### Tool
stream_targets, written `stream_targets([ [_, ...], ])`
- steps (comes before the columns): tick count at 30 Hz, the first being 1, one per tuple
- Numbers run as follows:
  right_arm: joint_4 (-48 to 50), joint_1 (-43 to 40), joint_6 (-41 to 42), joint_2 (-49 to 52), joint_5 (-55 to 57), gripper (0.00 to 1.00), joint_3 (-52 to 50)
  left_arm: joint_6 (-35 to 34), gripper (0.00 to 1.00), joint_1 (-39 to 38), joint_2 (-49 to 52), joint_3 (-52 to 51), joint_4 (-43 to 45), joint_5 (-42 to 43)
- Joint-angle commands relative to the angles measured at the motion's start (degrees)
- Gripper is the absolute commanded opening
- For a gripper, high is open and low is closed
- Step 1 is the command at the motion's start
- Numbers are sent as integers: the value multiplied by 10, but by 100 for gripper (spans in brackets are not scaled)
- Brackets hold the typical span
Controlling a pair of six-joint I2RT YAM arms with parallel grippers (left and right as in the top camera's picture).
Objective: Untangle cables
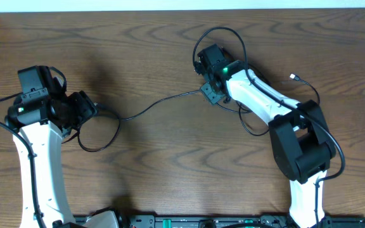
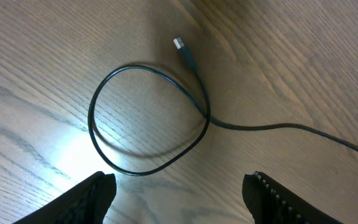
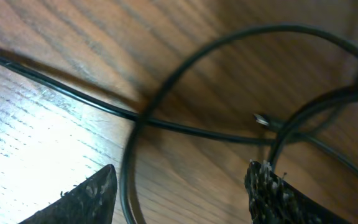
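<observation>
Mid-untangle I reckon: the left pincer [image 2: 179, 190] gapes empty over a slack loop [image 2: 92, 118] and plug [image 2: 179, 43], the right pincer [image 3: 182, 186], also open and empty, sits low where the cables [image 3: 138, 118] cross on the worktop [image 3: 42, 143], so next it should nip one strand and drag it clear.

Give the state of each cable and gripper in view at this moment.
left gripper: open, empty, above the loop.
right gripper: open, nothing gripped, above crossing cords.
cable loop: lying flat, crossing itself once.
plug: free, not plugged into anything.
cords: crossing one another, not yet untangled.
</observation>
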Motion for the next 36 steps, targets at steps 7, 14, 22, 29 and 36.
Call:
stream_targets([
  [7, -3, 0, -4, -18, 139, 71, 11, 8, 71, 1, -3, -3, 0, 0],
  [14, -9, -3, 8, -18, 133, 74, 9, 8, 71, 1, -3, -3, -2, 1],
  [22, 2, -41, 26, -18, 29, 72, 9, 10, 71, 1, -3, -3, -6, 1],
  [29, 1, -71, 26, -18, -31, 73, 9, 10, 71, 1, -3, -3, -6, 1],
  [36, 16, -73, 50, -14, -58, 73, -2, 10, 71, 1, -3, -3, -6, 1],
])
